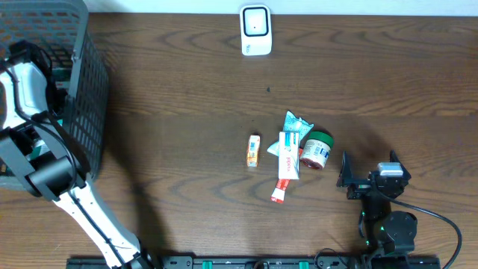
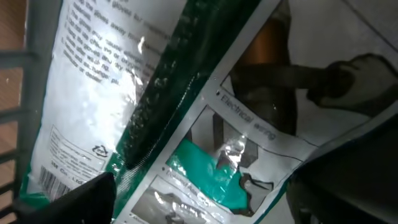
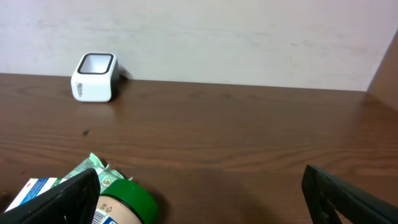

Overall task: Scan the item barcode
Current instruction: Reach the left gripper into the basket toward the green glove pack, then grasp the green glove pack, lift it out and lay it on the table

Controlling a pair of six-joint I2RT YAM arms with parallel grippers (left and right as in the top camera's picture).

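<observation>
My left hand (image 2: pixel 199 199) is down inside the dark mesh basket (image 1: pixel 82 90) at the left end of the tabletop (image 1: pixel 187 90). Its two fingers stand wide apart at the lower corners of the wrist view. It is open, not clamped on anything. Right in front of it, filling nearly the whole view, lies a glossy plastic packet (image 2: pixel 186 93), white with green and black print. The packet sits tilted across my hand, with a dark green band running diagonally over it. A barcode (image 2: pixel 46 177) shows on its lower left corner, just above my left fingertip. I cannot tell whether either fingertip touches the plastic. The grey bars of the basket show along the left edge, just beside the packet.

My right hand (image 3: pixel 199 202) is raised well above the near right of the tabletop, fingers spread wide and holding nothing. Just beside its left finger in the wrist view is a small jar (image 3: pixel 124 202) with a green lid, lying on its side. Next to the jar is a green-and-white pouch (image 1: pixel 297 123) and a long white box (image 1: pixel 288 155) lying across a red tube. A small orange box (image 1: pixel 254 150) lies a little further left, apart from that cluster.

The white scanner (image 1: pixel 255 30) stands at the far edge of the tabletop near the wall. It is well apart from both hands and from the basket that holds the packet.
</observation>
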